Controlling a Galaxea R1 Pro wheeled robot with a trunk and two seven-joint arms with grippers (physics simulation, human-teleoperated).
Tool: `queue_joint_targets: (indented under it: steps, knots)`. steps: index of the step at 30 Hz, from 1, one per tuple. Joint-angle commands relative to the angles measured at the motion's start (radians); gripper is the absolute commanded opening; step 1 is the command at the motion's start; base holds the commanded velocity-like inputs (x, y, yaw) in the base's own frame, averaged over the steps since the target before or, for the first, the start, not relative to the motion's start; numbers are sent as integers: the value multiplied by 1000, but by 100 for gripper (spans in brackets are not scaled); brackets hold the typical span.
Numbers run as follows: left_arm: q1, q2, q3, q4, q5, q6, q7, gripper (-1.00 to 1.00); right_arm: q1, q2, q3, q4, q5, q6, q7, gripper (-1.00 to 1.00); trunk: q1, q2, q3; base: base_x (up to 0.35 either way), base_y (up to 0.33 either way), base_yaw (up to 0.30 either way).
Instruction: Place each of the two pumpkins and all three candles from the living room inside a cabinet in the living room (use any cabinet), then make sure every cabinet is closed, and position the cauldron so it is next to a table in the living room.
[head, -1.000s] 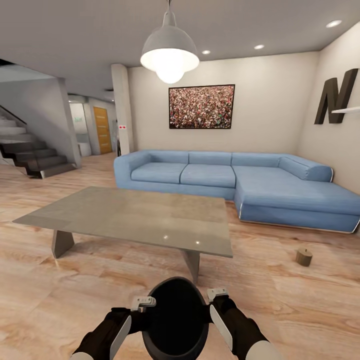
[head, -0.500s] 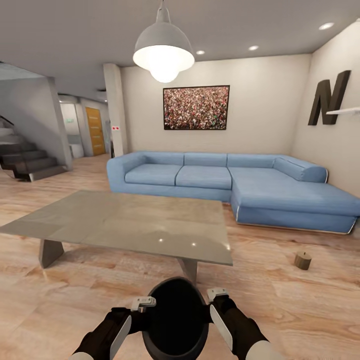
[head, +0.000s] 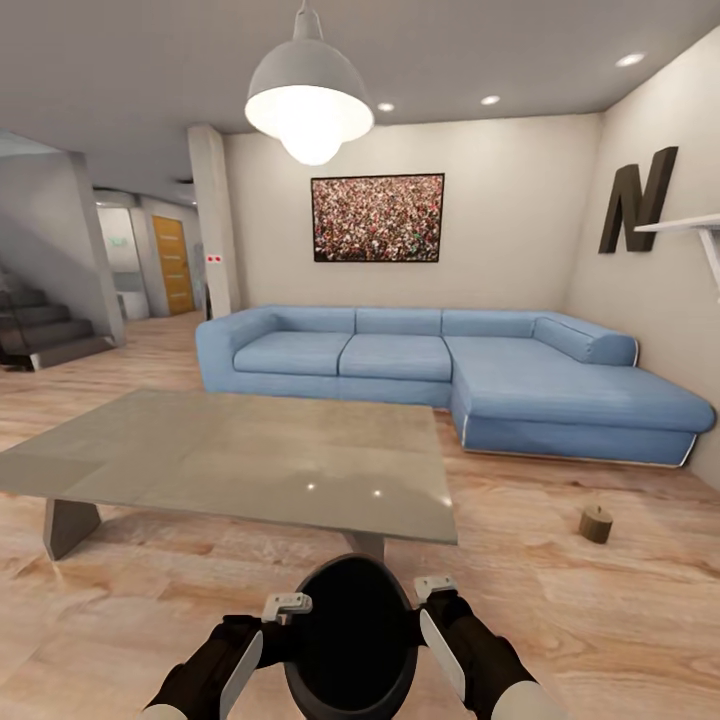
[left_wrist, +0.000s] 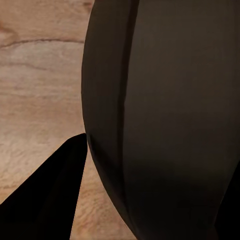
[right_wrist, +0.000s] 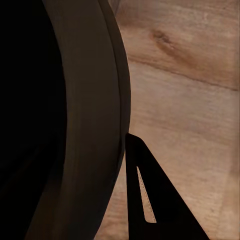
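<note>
Between the earlier frames and this one the whole head view has shifted, so the camera has moved: the table (head: 240, 462) now fills more of the view just beyond the grippers, while the cauldron (head: 350, 635) keeps its place between the two arms. Cauldron: a round, black, smooth-walled vessel, its dark interior showing no contents, held above the wood floor (head: 620, 600) close to the table's near edge. Left gripper (head: 287, 604) and right gripper (head: 436, 586) sit against opposite sides of the rim; the head view suggests each is clenched on it, though the fingertips are hidden, and the wrist views show only the curved dark wall (left_wrist: 165, 120) and thick rim (right_wrist: 95, 120) hard against a black finger. Table: a flat, rectangular, grey, faintly glossy top on slanted slab legs. Beyond it stands a blue L-shaped sofa (head: 440, 365) with soft cushions. Well off to the right of the right gripper, a stubby brownish cylinder (head: 595, 524) stands on the floor; what it is cannot be told. Overhead hangs a grey dome lamp (head: 309, 95), lit
</note>
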Motion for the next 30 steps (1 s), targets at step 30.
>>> queue_joint_targets:
  steps: [30]
  knots:
    - [-1,-8,-9,-1,23,6,4,-100,0,0,10,-2,-1,4,-10,-100,0,-1,6,72,0,-38]
